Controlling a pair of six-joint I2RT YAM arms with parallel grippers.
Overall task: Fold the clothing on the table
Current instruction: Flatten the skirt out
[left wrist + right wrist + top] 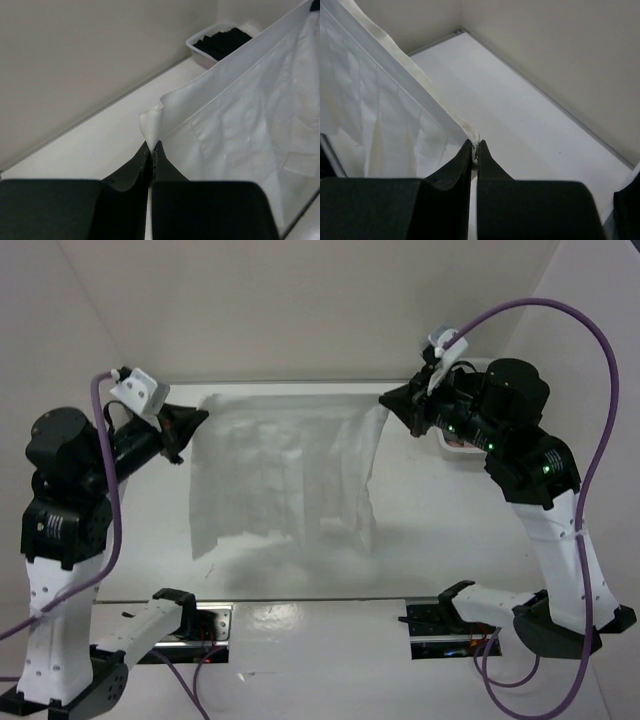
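Two corners of the pleated white skirt (285, 475) are pinched: our left claw (198, 418) and our right claw (388, 400) are each clenched on its top edge. It hangs spread above the surface (450, 530). We judge no fold made yet; all folding remains.

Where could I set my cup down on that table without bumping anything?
Bare table lies between the hanging clothing and the arm bases, and between the clothing and the right arm. Crowded: the middle, where the left gripper and right gripper hold the clothing stretched, and the far right corner with the bin.
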